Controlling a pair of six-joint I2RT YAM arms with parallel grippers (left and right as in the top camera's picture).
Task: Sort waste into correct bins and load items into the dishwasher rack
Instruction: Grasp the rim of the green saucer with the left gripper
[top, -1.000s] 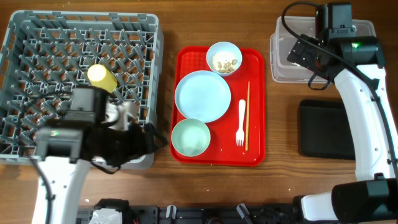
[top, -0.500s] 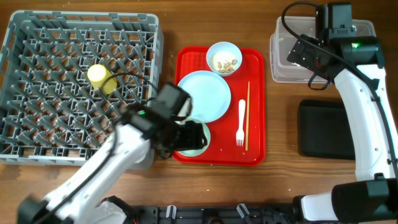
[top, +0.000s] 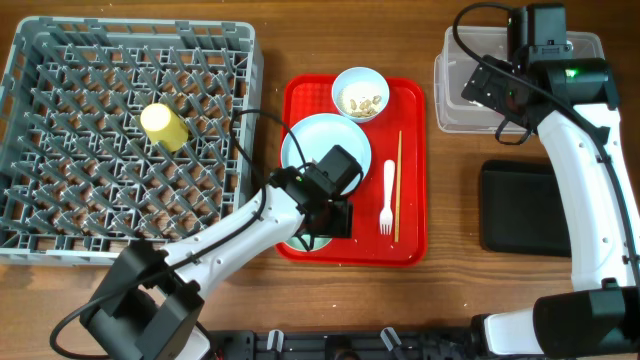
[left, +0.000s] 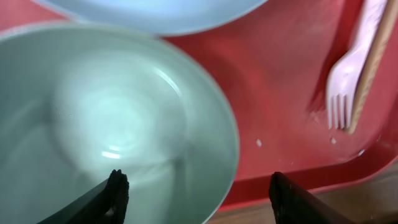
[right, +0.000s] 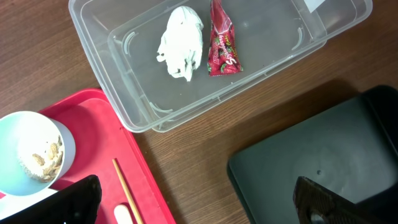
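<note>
My left gripper (top: 335, 218) (left: 199, 196) is low over the mint bowl (left: 112, 112) on the red tray. It is open, with one finger inside the bowl, the other outside its right rim, and neither touching it. The light blue plate (top: 315, 140), white fork (top: 388, 200) and chopsticks (top: 398, 185) lie beside it. A white bowl (top: 360, 93) holds food scraps. The yellow cup (top: 163, 126) lies in the grey rack (top: 130, 30). My right gripper (top: 497, 95) (right: 202, 205) hangs open and empty. The tissue (right: 180, 42) and red wrapper (right: 221, 40) lie in the clear tub (right: 267, 56).
The red tray (top: 410, 230) sits mid-table between the rack and the bins. The black tray (top: 520, 205) lies below the clear tub at the right, with a strip of bare wood between it and the red tray.
My left arm has swung right from the rack to the red tray and come down over the mint bowl, its jaws narrowing somewhat. The right arm has not moved.
</note>
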